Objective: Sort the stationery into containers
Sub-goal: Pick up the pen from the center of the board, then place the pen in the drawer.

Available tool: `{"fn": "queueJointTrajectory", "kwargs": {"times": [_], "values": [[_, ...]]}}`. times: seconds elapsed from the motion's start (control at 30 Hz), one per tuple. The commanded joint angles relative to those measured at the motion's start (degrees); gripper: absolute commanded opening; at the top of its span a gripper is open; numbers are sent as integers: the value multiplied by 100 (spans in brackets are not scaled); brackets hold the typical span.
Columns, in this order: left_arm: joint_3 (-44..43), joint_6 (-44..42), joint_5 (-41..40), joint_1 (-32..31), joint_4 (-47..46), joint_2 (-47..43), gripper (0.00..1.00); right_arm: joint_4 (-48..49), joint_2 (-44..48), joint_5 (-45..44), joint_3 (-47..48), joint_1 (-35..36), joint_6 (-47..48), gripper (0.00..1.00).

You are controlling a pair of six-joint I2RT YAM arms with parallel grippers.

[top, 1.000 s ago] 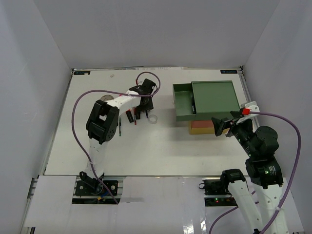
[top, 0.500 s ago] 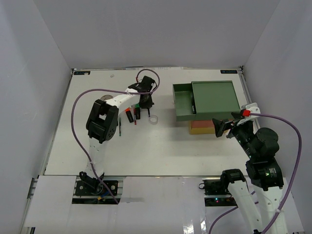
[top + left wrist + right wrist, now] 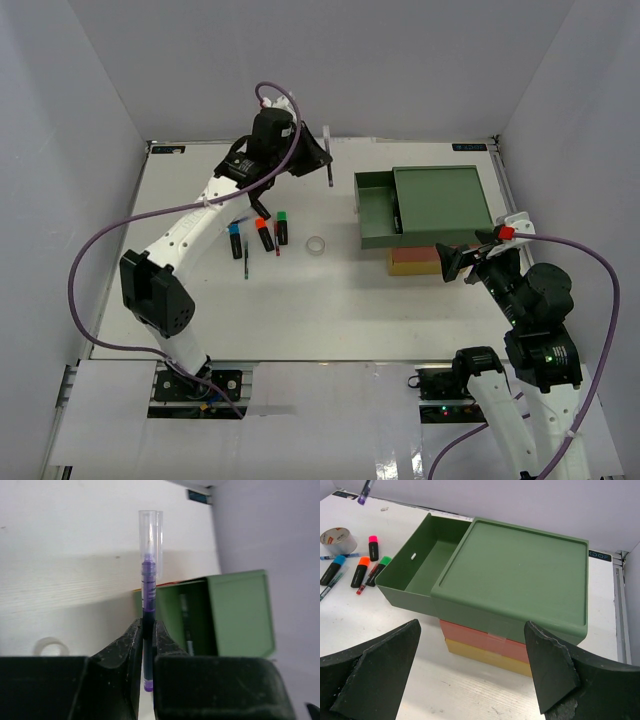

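At 12 o'clock on the surface [image 3: 330, 310], held off it:
- Left end effector [image 3: 318, 156]: jaws closed onto a purple pen [image 3: 329, 168] with a clear cap. The grip is near the pen's middle, and the capped end sticks out past the fingertips.

At 2 to 3 o'clock:
- Drawer stack [image 3: 440, 200]: dark green top, orange-red middle, yellow bottom.
- Top drawer [image 3: 372, 215]: slid out toward 9 o'clock, with one dark pen [image 3: 397, 215] lying inside.

At 5 o'clock of the stack:
- Right end effector [image 3: 458, 258]: fingers spread wide, nothing between them.

At 9 to 10 o'clock of centre, lying flat:
- Blue-capped highlighter [image 3: 235, 241], orange-capped highlighter [image 3: 264, 234] and green-capped highlighter [image 3: 283, 228], side by side, caps toward 12 o'clock.
- Pink-capped highlighter [image 3: 372, 544] and grey tape roll [image 3: 337, 539]: shown in the right wrist view, just beyond that row.
- White tape roll [image 3: 316, 245]: at 3 o'clock of the green-capped highlighter, not touching it.
- Thin pen [image 3: 246, 266]: at 6 o'clock of the blue-capped highlighter.
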State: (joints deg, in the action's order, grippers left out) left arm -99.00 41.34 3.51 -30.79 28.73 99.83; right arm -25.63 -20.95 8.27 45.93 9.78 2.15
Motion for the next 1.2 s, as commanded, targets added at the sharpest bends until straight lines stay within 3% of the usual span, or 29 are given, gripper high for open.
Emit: {"fn": "queueJointTrajectory", "kwargs": {"times": [0.0,0.17,0.3,0.47,0.5,0.6,0.87,1.17], "values": [[-58,383,624,-348,-297,-271,8,111,56,-28,-32,33,75,90],[-189,577,458,-980,-447,-184,13,111,65,-27,-41,33,75,90],[-146,700,309,-1087,-482,-96,21,84,100,-62,-49,33,66,90],[-172,665,299,-1175,-491,36,44,84,118,-80,-67,33,66,90],[-163,621,256,-1175,-483,45,54,84,117,-72,-58,33,66,90],[-102,489,98,-1175,-474,-42,66,84,117,-98,-49,33,75,90],[363,-354,-1238,-921,352,-753,70,49,91,-98,-23,33,84,90],[2384,-935,-1388,353,827,-1230,63,154,-32,69,-119,33,75,90]]}}
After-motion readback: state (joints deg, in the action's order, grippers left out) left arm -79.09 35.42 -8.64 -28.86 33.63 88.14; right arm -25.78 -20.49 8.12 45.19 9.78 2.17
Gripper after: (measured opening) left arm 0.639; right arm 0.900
